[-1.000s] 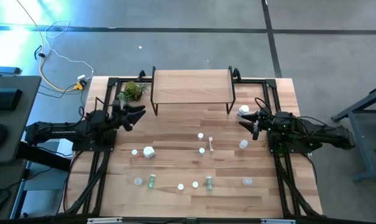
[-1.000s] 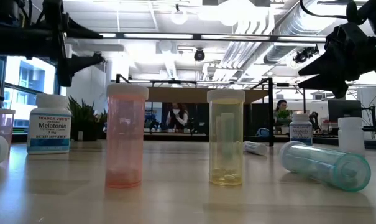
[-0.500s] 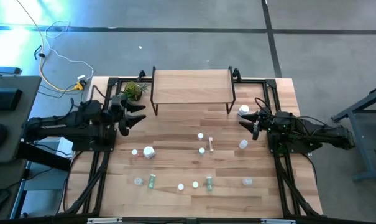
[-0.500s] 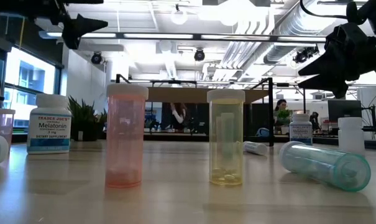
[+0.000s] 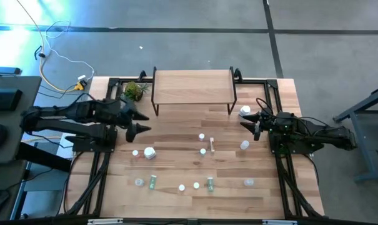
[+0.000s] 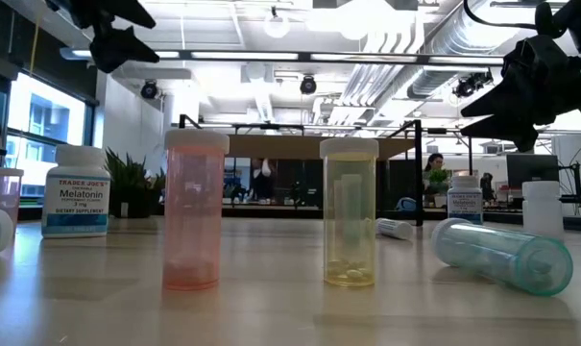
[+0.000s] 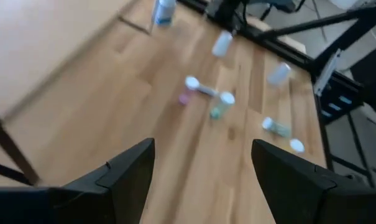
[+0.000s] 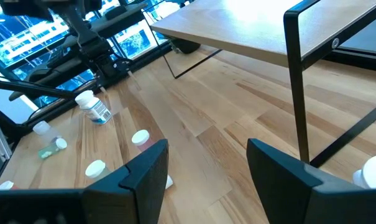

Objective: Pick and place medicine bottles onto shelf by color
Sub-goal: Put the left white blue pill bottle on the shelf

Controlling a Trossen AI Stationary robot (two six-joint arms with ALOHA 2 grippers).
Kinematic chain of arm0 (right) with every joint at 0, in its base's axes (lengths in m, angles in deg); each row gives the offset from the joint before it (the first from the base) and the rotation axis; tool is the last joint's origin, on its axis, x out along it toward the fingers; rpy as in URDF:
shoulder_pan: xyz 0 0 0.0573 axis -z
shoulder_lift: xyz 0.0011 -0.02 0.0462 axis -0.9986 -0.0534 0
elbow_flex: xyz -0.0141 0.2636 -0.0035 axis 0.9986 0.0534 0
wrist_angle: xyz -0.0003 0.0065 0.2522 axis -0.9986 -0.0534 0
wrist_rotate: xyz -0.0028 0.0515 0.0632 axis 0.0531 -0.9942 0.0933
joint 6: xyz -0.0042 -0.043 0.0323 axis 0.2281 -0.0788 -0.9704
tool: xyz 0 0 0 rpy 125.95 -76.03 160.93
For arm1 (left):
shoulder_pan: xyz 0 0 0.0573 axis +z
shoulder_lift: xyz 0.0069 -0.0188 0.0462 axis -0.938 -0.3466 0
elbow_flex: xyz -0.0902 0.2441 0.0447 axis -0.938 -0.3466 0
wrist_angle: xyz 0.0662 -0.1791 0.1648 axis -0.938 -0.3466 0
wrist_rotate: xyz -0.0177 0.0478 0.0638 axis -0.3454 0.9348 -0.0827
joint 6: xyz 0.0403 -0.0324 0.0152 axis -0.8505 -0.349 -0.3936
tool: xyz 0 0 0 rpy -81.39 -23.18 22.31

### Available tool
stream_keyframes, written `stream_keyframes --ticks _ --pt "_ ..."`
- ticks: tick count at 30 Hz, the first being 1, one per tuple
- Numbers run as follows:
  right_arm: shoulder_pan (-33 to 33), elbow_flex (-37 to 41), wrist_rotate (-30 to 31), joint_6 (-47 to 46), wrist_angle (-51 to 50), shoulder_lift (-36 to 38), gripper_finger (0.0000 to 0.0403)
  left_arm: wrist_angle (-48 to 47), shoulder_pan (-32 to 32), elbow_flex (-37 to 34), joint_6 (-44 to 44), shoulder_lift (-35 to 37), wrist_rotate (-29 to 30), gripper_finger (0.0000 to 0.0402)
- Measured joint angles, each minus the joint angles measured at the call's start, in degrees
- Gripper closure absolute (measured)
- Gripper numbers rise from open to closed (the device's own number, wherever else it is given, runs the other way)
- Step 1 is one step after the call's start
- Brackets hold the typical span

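Small medicine bottles are scattered over the table (image 5: 176, 128): white-capped ones (image 5: 201, 137), a wider white jar (image 5: 150, 152), green vials (image 5: 152, 182) (image 5: 210, 183) and clear ones (image 5: 248, 182). In the low view a pink vial (image 6: 192, 211) and a yellow vial (image 6: 350, 216) stand upright, and a teal vial (image 6: 506, 255) lies on its side. The light-wood shelf (image 5: 193, 87) stands on black legs at the far edge. My left gripper (image 5: 145, 122) hangs open above the table's left part. My right gripper (image 5: 242, 120) waits open on the right, beside a white jar (image 5: 245, 111).
A small green plant (image 5: 134, 91) stands left of the shelf. A Melatonin bottle (image 6: 76, 192) stands upright at the left in the low view. Black frame rails (image 5: 101, 169) run along both table sides. Bare wood lies between the shelf and the bottles. People show in the room beyond.
My left gripper has risen and swung from beside the plant a little toward the near edge, out over the table's left part, tipping down toward the bottles. Its fingers have stayed open.
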Motion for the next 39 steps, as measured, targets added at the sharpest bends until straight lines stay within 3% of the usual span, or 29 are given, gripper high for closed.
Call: stream_keyframes --ticks 5,16,27,39 --pt "0.0 0.0 0.0 0.0 0.0 0.0 0.0194 -1.2 -6.1 0.0 5.2 -5.4 -0.1 0.0145" --pt "0.0 0.0 0.0 0.0 0.0 0.0 0.0194 -2.0 -18.3 0.0 7.7 -14.5 1.8 0.0145" --pt "0.0 0.0 0.0 0.0 0.0 0.0 0.0194 -6.5 -22.5 0.0 13.4 -20.7 5.7 0.0145" --pt "0.0 0.0 0.0 0.0 -0.1 0.0 0.0194 -7.3 -22.9 -0.1 13.7 -25.4 8.6 0.0145"
